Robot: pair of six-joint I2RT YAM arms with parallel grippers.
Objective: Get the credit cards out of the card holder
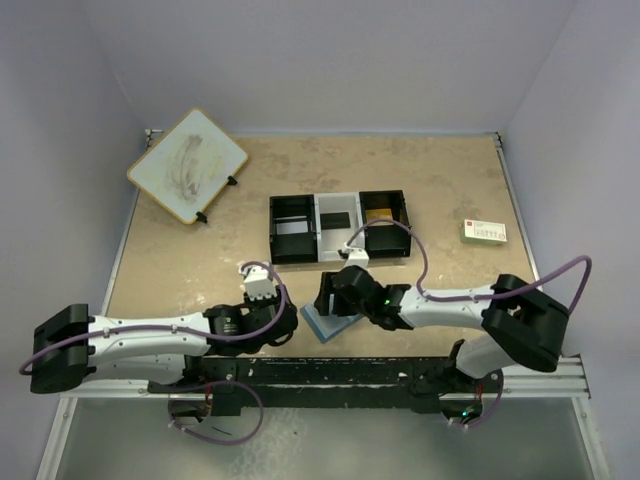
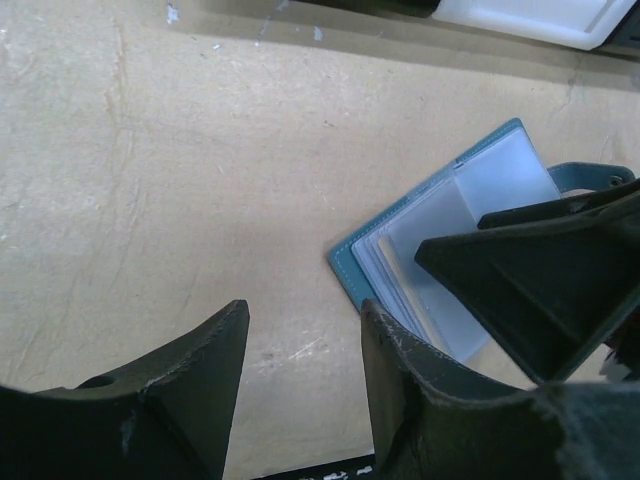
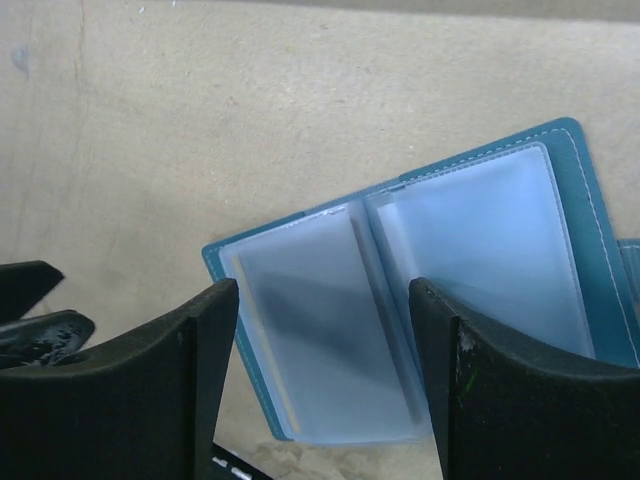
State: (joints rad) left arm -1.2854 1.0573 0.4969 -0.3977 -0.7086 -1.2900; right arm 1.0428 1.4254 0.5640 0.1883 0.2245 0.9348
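Observation:
The blue card holder [image 1: 318,322] lies open like a book on the table near the front edge, its frosted pale sleeves [image 3: 480,240] facing up. A pale yellow card edge [image 3: 262,350] shows inside the left sleeves; the credit cards are otherwise hidden behind the frosted plastic. My right gripper [image 3: 322,300] hovers open over the left page, one finger on each side, gripping nothing. My left gripper [image 2: 305,330] is open just left of the card holder [image 2: 450,230], with bare table between its fingers. The right gripper's fingers [image 2: 540,280] cover the holder's right part in the left wrist view.
A black-and-white three-compartment tray [image 1: 340,228] stands behind the holder. A white card with green and red print [image 1: 484,232] lies at the right. A tilted white board [image 1: 188,165] stands at the back left. The black base rail [image 1: 350,375] runs along the front edge.

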